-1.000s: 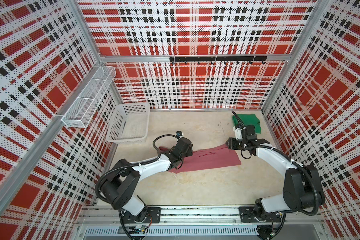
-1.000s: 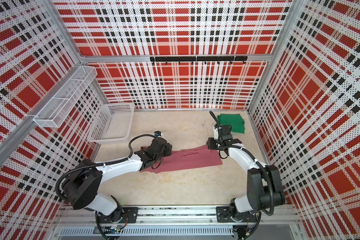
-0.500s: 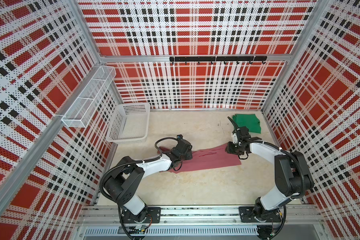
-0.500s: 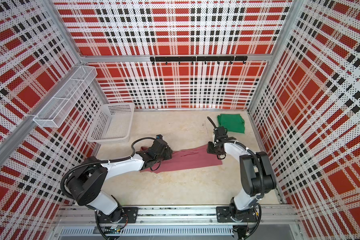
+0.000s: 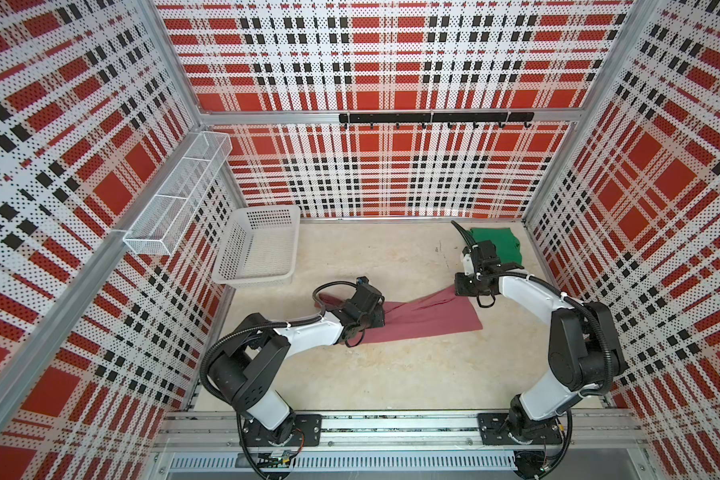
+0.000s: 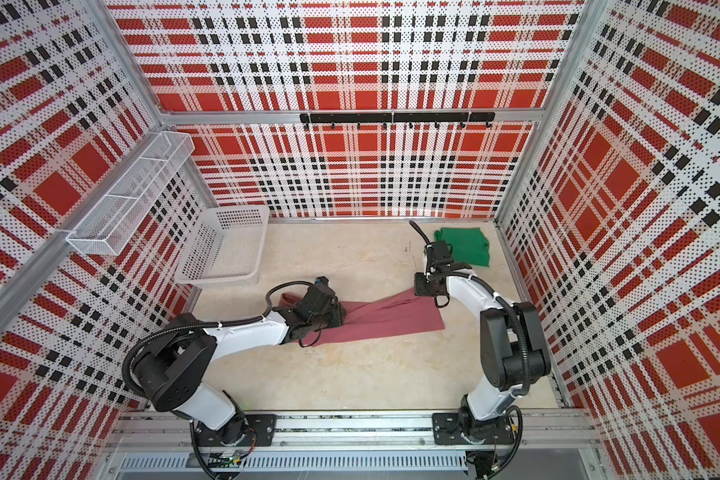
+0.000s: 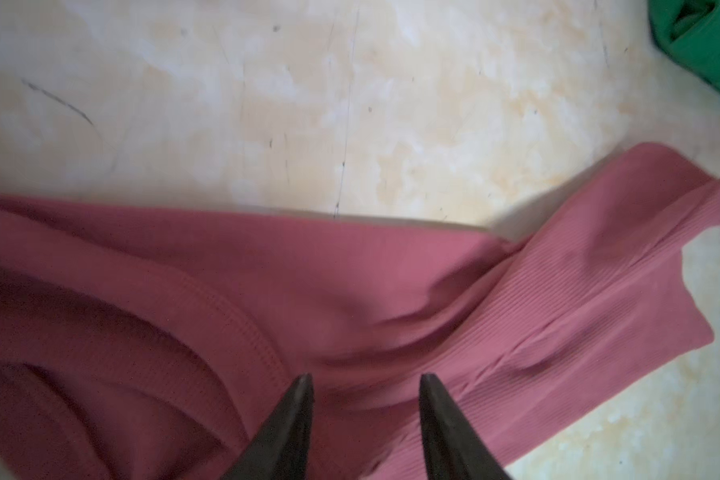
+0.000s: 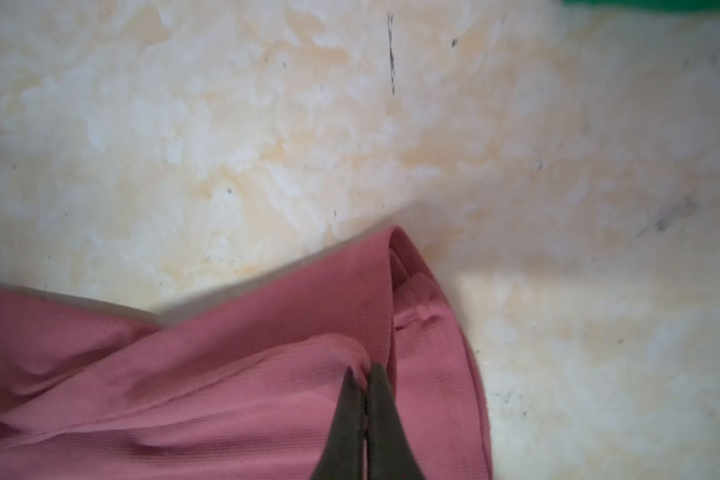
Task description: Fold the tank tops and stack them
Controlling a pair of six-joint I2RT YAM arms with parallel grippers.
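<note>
Right tool [image 8: 364, 370], seen from its wrist camera, has both jaws pressed together on a raised pinch of the pink tank top [image 8: 225, 374], close to a doubled corner of the cloth. We find the left tool [image 7: 366, 376] with its jaws standing moderately apart, a clear gap between the two dark fingers [image 7: 292, 415], over the ribbed cloth beside a curved stitched hem; we cannot tell whether the tips touch the fabric. In both top views the pink tank top [image 5: 429, 316] [image 6: 391, 318] lies stretched across the middle of the tabletop [image 5: 391, 374]. The left arm is over its left end and the right arm is at its far right corner, which reaches toward the rear. We note long creases running lengthwise through the cloth between the two tools. The green tank top [image 5: 495, 245] lies as a compact, roughly square bundle in the rear right corner of the tabletop, just behind the right wrist and apart from the pink one. We mark the white perforated basket [image 5: 250, 281] at the rear left, beside the wall and well apart from both garments.
</note>
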